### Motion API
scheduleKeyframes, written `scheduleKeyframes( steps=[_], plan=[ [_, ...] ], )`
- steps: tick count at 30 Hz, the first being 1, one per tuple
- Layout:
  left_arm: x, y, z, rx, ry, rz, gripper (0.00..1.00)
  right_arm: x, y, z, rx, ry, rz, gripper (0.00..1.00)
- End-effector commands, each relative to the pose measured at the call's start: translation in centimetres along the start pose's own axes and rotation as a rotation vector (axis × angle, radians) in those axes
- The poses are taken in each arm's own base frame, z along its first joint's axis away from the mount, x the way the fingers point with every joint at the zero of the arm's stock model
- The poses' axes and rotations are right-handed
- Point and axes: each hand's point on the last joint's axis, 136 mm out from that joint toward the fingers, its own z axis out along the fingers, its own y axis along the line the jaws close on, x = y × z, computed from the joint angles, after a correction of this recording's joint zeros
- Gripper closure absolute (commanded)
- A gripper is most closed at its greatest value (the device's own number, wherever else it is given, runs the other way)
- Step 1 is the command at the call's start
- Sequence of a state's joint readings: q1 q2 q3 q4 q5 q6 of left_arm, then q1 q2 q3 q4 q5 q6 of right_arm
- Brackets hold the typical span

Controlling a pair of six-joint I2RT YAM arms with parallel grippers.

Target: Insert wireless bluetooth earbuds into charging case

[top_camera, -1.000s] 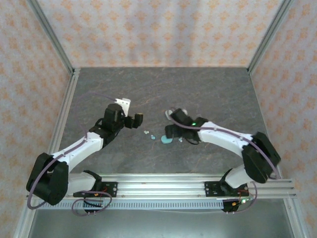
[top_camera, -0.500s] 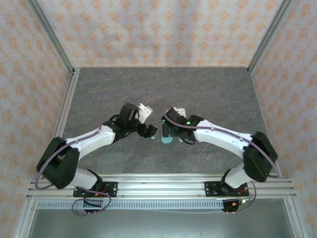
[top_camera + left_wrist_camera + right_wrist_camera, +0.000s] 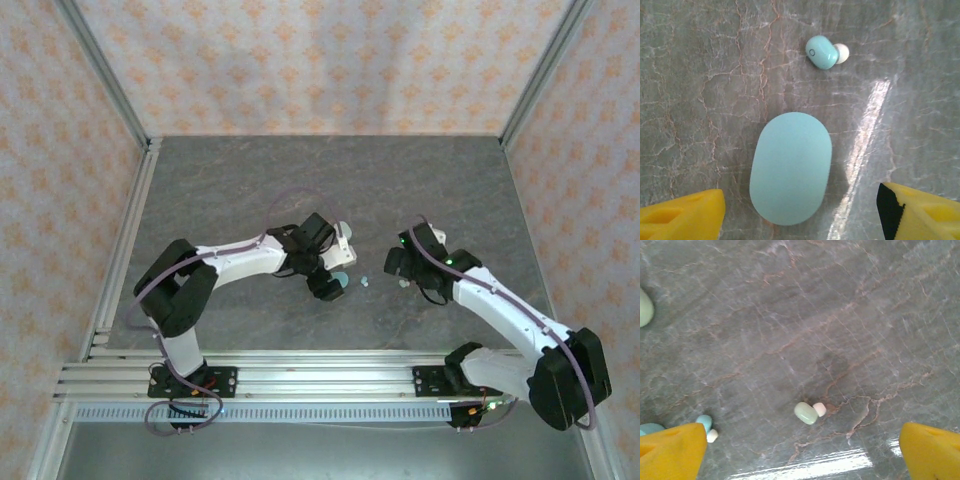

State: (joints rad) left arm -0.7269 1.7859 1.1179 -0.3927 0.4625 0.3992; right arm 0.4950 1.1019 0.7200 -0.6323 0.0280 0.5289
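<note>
**Left jaws straddle the case; two earbuds lie loose ahead**

The grey, veined stone-look tabletop [image 3: 250, 190] carries everything. Over its middle hangs the left gripper [image 3: 800, 195], its yellow fingers [image 3: 680, 215] spread wide and pinching nothing; the right gripper [image 3: 802, 442] is likewise spread and empty.

The mint-green oval plastic charging case [image 3: 790, 167] lies flat between the left jaws, clear of both fingers; its long axis runs straight ahead, across the closing line, so the fingers would meet its narrow flanks. Its upper face is smooth and seamless, so I judge it shut, and opening it comes before any insertion.

Beyond the case's far end, slightly toward the finger at the right of the left wrist view, lies the light blue earbud with a white tip [image 3: 822, 52], apart from the case; in the right wrist view it lies just beside the finger at the left.

The pale green earbud with a pinkish tip [image 3: 806, 412] lies just ahead of the right jaws, about midway between them; its long axis lies nearly along their closing line, so a turn of the wrist looks advisable.

The left arm is nearer the case; the right arm is nearer the pale green earbud.
</note>
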Motion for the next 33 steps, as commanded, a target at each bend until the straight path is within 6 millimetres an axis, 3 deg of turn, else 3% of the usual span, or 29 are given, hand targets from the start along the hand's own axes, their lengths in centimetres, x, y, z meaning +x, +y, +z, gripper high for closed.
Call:
scheduleKeyframes(
  steps=[1,13,26,33],
  plan=[
    [1.2,-0.3,0.1,-0.008,0.096,0.051,0.20,0.1,0.2,0.6,-0.040,-0.008,0.047,0.02],
    [0.8,0.4,2.5,-0.013,0.071,0.039,0.29,-1.6,-0.1,-0.9,-0.103,-0.149,0.110,0.01],
    [0.7,-0.1,3.2,0.020,0.045,0.015,0.61,-1.9,3.5,-2.6,-0.316,-0.147,0.087,0.03],
    [0.5,-0.2,2.2,0.017,0.031,0.009,0.68,-0.6,5.4,-1.7,-0.398,-0.055,0.098,0.08]
  ],
)
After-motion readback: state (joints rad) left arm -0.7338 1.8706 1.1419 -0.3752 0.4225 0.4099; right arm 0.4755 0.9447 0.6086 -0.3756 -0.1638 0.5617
